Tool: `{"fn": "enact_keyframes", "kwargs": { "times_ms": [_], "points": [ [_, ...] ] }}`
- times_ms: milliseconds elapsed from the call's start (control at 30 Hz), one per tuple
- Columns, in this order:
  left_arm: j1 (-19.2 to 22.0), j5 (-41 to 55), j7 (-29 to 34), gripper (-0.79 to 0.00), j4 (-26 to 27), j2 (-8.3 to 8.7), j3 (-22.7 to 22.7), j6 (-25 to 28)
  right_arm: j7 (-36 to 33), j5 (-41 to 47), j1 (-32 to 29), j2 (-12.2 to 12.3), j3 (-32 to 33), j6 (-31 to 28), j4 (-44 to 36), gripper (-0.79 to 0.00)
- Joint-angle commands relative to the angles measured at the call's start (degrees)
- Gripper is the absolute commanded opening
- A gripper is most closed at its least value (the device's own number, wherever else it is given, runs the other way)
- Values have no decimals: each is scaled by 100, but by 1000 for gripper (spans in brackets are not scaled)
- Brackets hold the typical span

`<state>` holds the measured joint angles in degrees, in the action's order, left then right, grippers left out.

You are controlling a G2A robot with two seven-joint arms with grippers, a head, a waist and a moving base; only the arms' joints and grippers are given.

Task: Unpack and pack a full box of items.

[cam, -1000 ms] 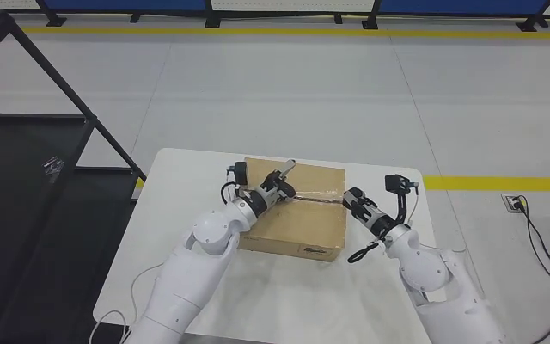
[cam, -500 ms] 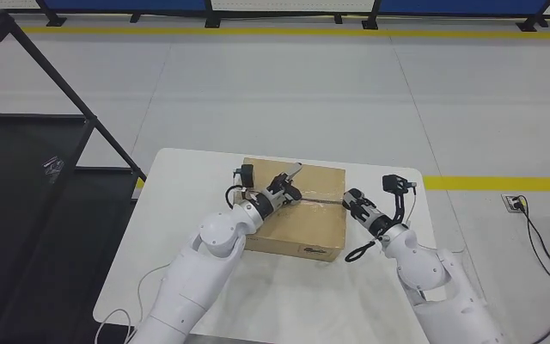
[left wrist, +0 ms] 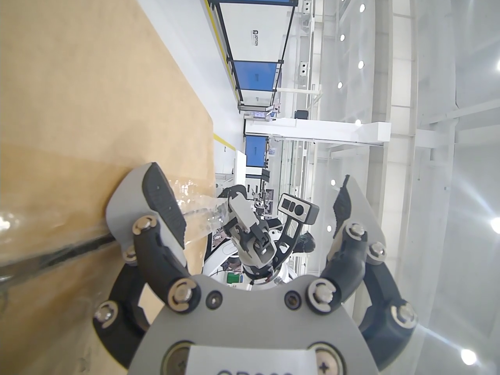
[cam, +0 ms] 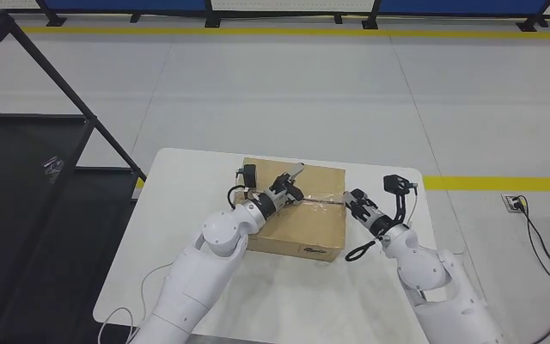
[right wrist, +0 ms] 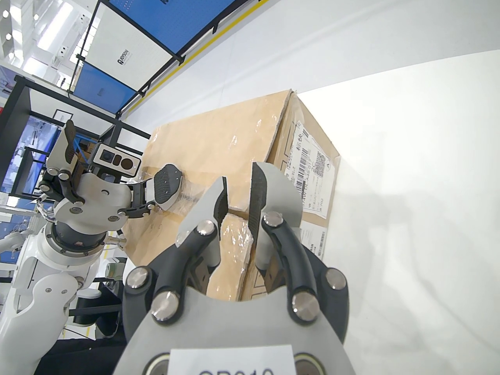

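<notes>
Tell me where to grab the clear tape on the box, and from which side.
Grip the tape at its wrinkled end, where the seam meets the box's top edge, coming from the right gripper's side. Along the top it lies flat, with no lip to pinch. At that edge it looks crumpled, so it can probably be pinched there.

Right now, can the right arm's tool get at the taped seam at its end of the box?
Probably yes. The right tool sits at that end of the box, slightly open, the taped seam just past its tips, nothing between. The left tool rests farther along the seam.
</notes>
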<state>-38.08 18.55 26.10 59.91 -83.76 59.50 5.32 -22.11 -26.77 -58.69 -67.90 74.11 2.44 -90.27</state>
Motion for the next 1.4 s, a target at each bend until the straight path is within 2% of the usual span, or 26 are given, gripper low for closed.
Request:
{"fn": "enact_keyframes", "kwargs": {
  "times_ms": [0, 200, 300, 367, 600, 967, 1367],
  "points": [
    [-7, -10, 5, 0, 7, -4, 10, -3, 23, -2, -26, 3, 51, 19, -22, -597],
    [-38, -41, 13, 0, 39, -14, 38, -14, 222, 126, -150, 0, 233, 180, -123, -597],
    [-53, -59, 27, 0, 73, -17, 51, -20, 444, 422, -228, -21, 339, 200, -224, -573],
    [-64, -66, 20, 0, 98, -23, 52, -27, 522, 532, -262, -26, 395, 146, -251, -591],
    [-44, -31, -22, 0, 117, -84, -42, -47, 749, 833, -392, -49, 506, -54, -225, -582],
    [126, 160, 12, 0, -198, -253, -309, 207, 910, 1182, -816, -29, 901, -476, -240, -570],
    [436, 348, -197, 0, -719, -545, -723, 418, 882, 1410, -1139, -3, 1238, -781, -218, -570]
  ]
}}
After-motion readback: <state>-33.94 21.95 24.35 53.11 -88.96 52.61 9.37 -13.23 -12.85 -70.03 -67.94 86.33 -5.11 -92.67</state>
